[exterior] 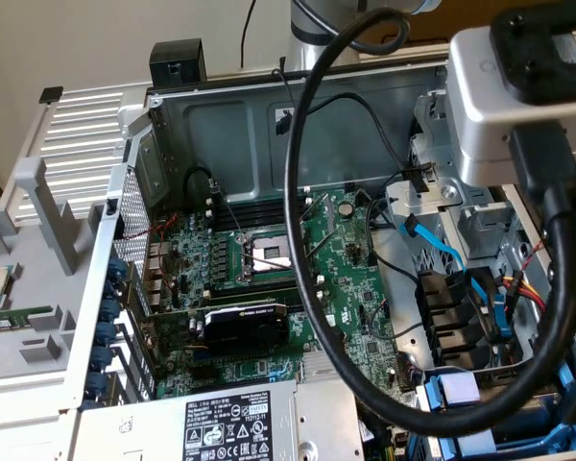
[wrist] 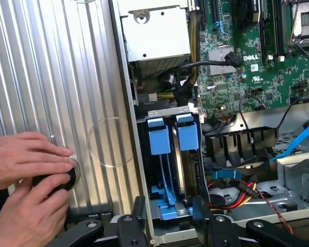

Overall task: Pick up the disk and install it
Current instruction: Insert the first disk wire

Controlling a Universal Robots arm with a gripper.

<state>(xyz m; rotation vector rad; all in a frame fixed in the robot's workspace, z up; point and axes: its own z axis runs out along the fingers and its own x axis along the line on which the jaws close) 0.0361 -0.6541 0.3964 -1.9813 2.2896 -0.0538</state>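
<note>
In the wrist view I look down into the drive bay of the open computer case. The disk (wrist: 167, 203) stands edge-on in its bright blue frame, with two blue tabs (wrist: 159, 139) at the far end. Its label is hidden. My gripper (wrist: 169, 218) straddles the near end of the frame, and its black fingers (wrist: 139, 213) stand open with a gap on either side, so it is not yet shut on the disk. In the exterior view the blue frame (exterior: 456, 394) sits low at the exterior view's right, under the arm's grey wrist housing (exterior: 518, 86).
A person's two hands (wrist: 26, 170) hold a black round knob on the ribbed metal panel (wrist: 56, 77) beside the bay. A silver power-supply box (wrist: 154, 31) lies beyond the bay, beside the green motherboard (wrist: 257, 67). Loose cables (wrist: 237, 190) run close by. A thick black cable (exterior: 312, 240) loops over the case.
</note>
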